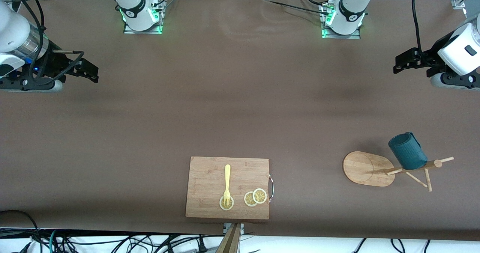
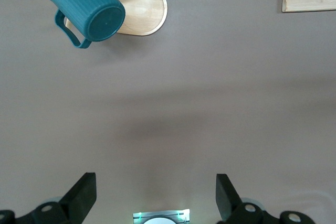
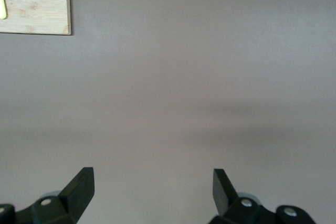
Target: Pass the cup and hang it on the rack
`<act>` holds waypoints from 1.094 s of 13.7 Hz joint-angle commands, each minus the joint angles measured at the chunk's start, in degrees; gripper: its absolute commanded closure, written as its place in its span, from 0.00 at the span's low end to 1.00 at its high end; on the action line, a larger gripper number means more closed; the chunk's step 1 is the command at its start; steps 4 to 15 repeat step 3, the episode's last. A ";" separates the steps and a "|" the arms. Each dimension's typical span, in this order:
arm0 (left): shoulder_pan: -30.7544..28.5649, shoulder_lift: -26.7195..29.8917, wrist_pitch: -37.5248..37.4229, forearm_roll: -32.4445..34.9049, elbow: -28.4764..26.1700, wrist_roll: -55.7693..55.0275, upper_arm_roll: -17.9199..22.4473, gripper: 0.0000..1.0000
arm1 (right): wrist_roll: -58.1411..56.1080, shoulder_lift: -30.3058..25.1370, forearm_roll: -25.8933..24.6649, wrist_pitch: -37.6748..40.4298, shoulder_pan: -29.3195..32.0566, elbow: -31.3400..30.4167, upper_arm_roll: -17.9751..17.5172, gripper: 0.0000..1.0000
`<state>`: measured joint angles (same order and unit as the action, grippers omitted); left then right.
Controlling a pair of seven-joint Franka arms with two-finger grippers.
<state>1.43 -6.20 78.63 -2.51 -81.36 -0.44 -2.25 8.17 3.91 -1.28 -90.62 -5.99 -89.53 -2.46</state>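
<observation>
So the cup (image 1: pixel 407 151) is already hanging on the rack (image 1: pixel 369 168), down by the bench edge closest to the front camera, toward the left arm's end. It's tipped over sideways on one of the pegs, and from the left wrist view you're looking at its closed bottom, with the handle sticking out to one side. The rack's oval base is sitting flat on the bench, with the cup beside it up on the pole.

Both arms are just waiting, pulled back to the two ends of the bench. The left gripper (image 1: pixel 407 63) is hovering over bare bench at its own end with its fingers spread wide, nothing between them. Same story for the right gripper (image 1: pixel 87 70) at its end, fingers wide apart and holding nothing.

Around the middle of that same edge there's a cutting board (image 1: pixel 210 178) lying flat, carrying a yellow fork (image 1: pixel 227 183) and some lemon slices (image 1: pixel 255 197). The fork's tines are resting on one slice.
</observation>
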 commanded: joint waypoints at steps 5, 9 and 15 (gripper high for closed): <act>-0.11 -0.22 0.20 2.41 0.76 1.49 -0.47 0.00 | 0.27 0.22 -0.13 0.97 0.01 1.03 0.00 0.00; -0.11 -0.22 0.20 2.41 0.76 1.49 -0.47 0.00 | 0.27 0.22 -0.13 0.97 0.01 1.03 0.00 0.00; -0.11 -0.22 0.20 2.41 0.76 1.49 -0.47 0.00 | 0.27 0.22 -0.13 0.97 0.01 1.03 0.00 0.00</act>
